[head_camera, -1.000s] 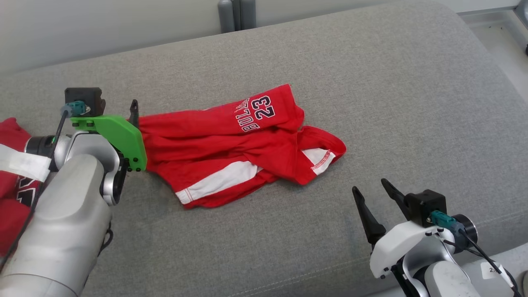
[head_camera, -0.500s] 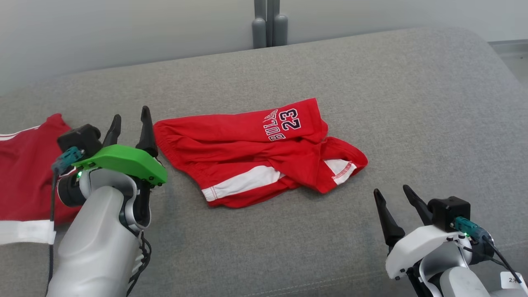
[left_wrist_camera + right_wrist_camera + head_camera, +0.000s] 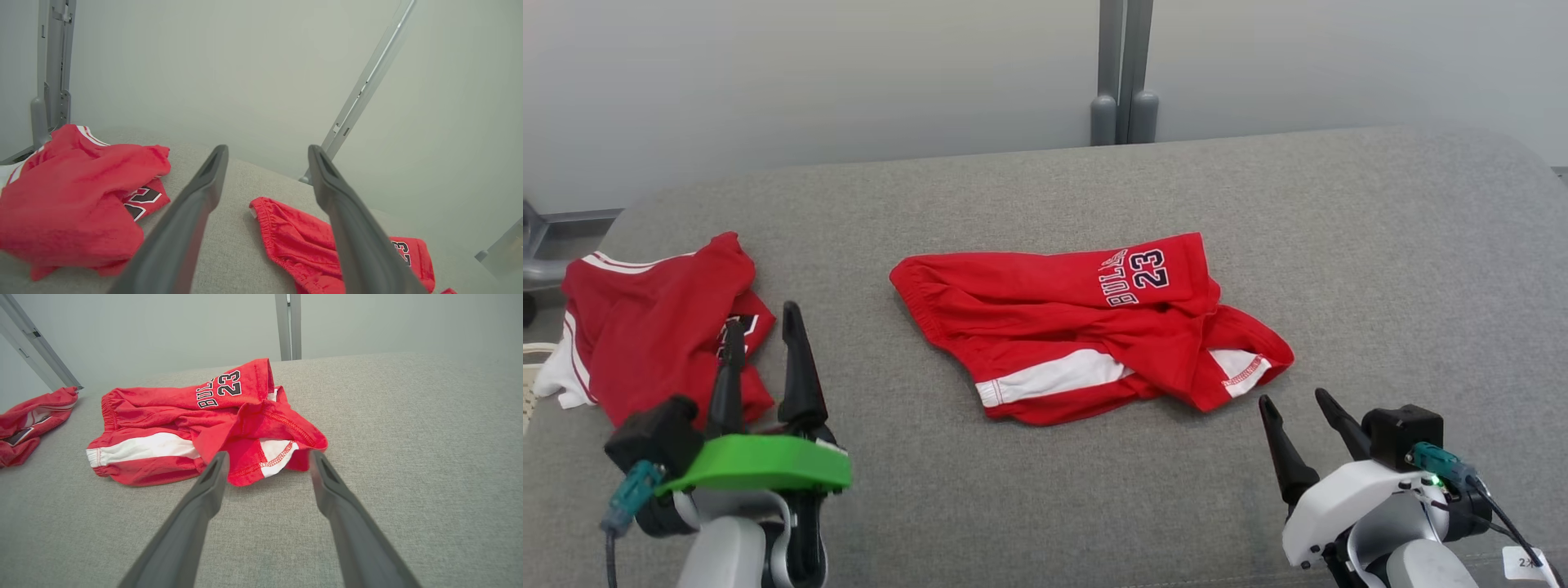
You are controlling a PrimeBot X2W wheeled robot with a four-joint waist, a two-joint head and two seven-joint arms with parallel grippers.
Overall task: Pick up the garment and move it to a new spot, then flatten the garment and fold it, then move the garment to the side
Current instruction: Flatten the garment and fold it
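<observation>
At center frame, rumpled red shorts look soft and light, likely best pinched at the waistband; left gripper and right gripper both spread, empty.

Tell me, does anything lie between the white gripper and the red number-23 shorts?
No. In the head view, bare grey fabric cushion separates the open right gripper from the red number-23 shorts.

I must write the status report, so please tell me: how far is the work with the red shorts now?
Not done yet: red shorts lie free on the grey cushion. In hand: nothing; left gripper and right gripper are open, apart from them. Left: flattening the bunched legs, folding, moving aside.
</observation>
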